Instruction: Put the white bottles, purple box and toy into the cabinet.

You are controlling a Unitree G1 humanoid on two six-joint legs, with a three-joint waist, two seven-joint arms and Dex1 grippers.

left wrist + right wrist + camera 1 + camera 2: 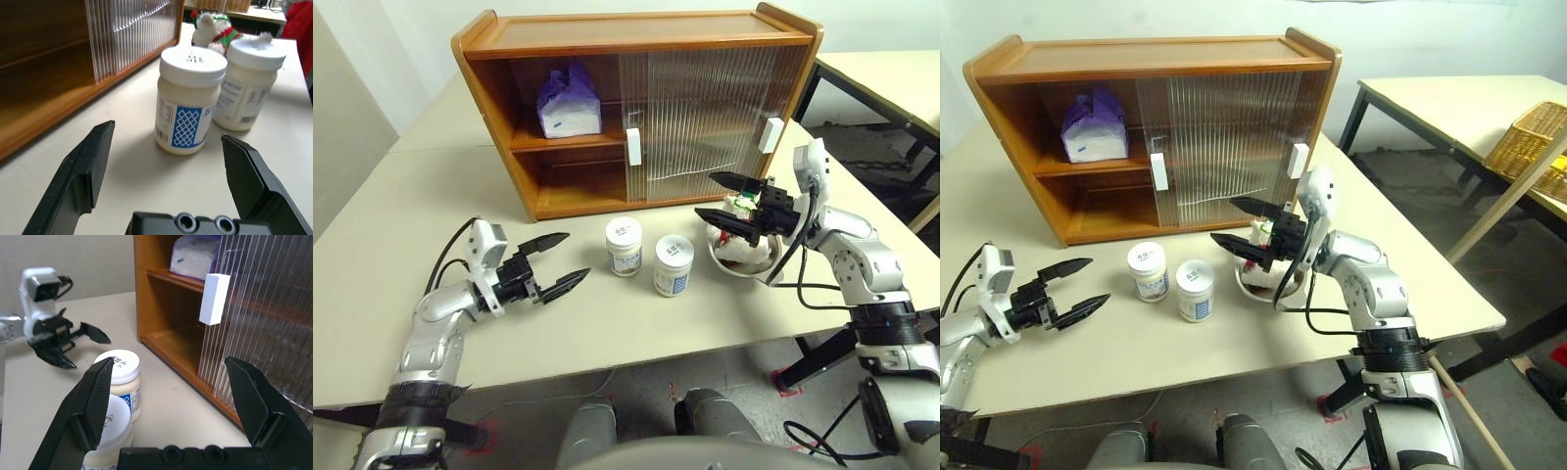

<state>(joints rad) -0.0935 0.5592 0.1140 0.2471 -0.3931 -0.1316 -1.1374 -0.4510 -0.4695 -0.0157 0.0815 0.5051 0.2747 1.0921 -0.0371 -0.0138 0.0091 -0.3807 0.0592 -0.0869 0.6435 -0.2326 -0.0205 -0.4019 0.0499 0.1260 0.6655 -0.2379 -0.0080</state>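
White plastic marks the two bottles (624,246) and (673,265), which stand upright side by side on the beige table (372,274), just in front of the cabinet (636,108) and between the two grippers. The left gripper (557,262) hangs low over the table with its black fingers spread wide and nothing between them; the nearer bottle stands a little way ahead of its fingertips, the second bottle just behind that one. The right gripper (722,199) points across toward the bottles, its fingers likewise parted and empty, held above a round bowl (744,262). The toy (744,206), white with a red and green scarf, sits in that bowl, right under and behind the right gripper's fingers, partly hidden by them. In the left wrist view the toy (210,30) peeks out beyond the two bottles.

The purple box (570,103) rests on the cabinet's upper shelf in the open left section, well beyond the left gripper and higher than it. The ribbed translucent doors (705,117) cover the cabinet's middle and right part, each with a white handle (633,146); the nearer handle lies ahead of the right gripper in its wrist view. The lower shelf's open section, straight behind the bottles, shows bare wood.
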